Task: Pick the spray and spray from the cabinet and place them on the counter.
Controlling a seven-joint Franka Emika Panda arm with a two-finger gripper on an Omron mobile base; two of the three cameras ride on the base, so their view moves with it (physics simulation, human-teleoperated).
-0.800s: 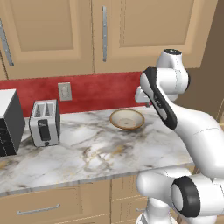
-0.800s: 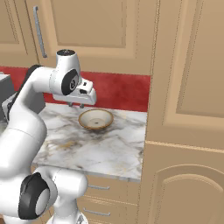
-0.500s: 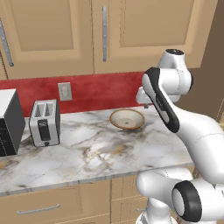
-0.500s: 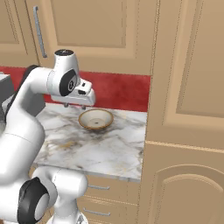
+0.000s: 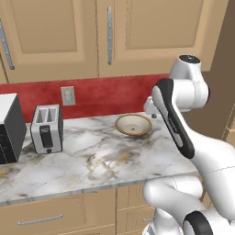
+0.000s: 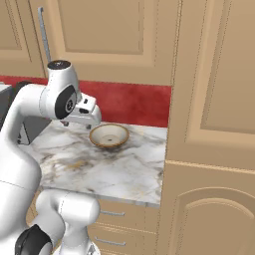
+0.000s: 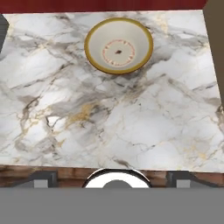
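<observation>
End effector: we hold it spread, empty, above the table.
Sprays: presumably behind the shut cabinet doors, up and back from us.
Bowl: table's back edge.

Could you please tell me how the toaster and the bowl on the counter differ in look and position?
The toaster is a silver upright box with two top slots and a dark front lever; the bowl is round, low and cream with a yellow-brown rim. The toaster stands toward the left end of the counter, next to a dark appliance, while the bowl sits further right, near the arm. Both rest on the marble close to the red backsplash, below the shut cabinet.
</observation>
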